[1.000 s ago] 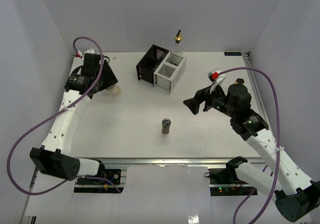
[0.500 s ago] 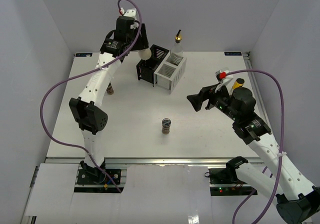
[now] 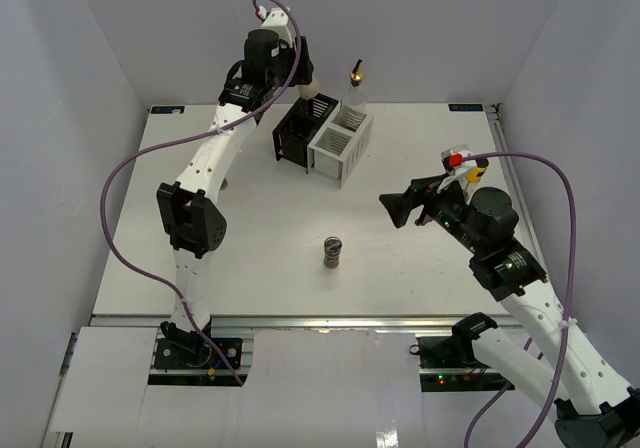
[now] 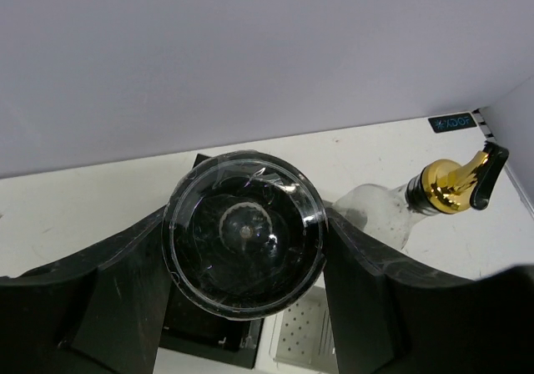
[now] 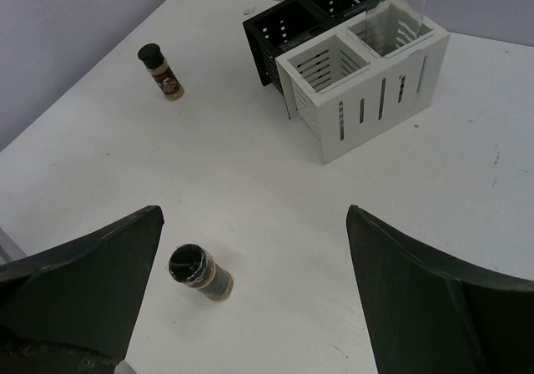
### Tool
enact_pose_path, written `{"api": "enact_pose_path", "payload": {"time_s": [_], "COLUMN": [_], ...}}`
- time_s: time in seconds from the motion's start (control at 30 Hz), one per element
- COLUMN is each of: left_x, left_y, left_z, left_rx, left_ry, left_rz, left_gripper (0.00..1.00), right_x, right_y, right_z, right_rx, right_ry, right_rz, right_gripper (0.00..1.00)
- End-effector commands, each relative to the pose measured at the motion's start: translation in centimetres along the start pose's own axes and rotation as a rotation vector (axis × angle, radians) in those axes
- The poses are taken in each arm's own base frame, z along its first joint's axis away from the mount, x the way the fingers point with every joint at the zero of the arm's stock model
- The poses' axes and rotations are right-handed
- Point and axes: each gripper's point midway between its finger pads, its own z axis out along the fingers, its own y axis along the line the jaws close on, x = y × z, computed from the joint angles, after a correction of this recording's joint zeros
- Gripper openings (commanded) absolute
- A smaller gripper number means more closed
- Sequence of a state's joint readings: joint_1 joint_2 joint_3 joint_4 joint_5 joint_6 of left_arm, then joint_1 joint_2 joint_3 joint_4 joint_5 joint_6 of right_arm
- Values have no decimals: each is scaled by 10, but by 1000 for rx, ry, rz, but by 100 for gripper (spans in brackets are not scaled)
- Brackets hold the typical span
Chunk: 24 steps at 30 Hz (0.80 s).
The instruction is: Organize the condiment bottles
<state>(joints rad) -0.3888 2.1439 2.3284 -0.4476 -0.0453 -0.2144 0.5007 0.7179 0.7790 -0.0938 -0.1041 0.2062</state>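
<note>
Gripping condiment bottle (image 4: 244, 232) in left pincer (image 4: 244, 245), above black rack (image 4: 204, 342)

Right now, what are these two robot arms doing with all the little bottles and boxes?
The left gripper is shut on a small jar, holding it above the black rack at the back of the table. Beside it, a white rack holds a clear bottle with a brass spout. The right gripper hangs open and empty. A dark-lidded jar stands mid-table and a black-capped jar farther left, neither yet put away.
</note>
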Motion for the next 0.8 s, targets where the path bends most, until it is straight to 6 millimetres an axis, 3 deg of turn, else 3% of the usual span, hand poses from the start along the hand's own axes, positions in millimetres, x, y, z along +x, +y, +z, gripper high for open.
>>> {"api": "enact_pose_path", "payload": {"time_s": [0.0,0.3,0.77], "left_x": [-74,-45,-4], "left_y": [-34,-33,-14], "left_z": [-14,17,46], "left_rx": [106,99,28], "left_ry": [-241,-216,-171], "left_rz": [-1,-6,52], "left_gripper": [0,0,0], "right_x": [-13,-26,-16], "right_y": [1,-1,-14], "right_z": [-2,-12,-15], "right_rx": [5,28,80], "right_ry": [-66,-86,-90], "right_rz": [-5,-40,-78], "right_gripper": [97,98,97]}}
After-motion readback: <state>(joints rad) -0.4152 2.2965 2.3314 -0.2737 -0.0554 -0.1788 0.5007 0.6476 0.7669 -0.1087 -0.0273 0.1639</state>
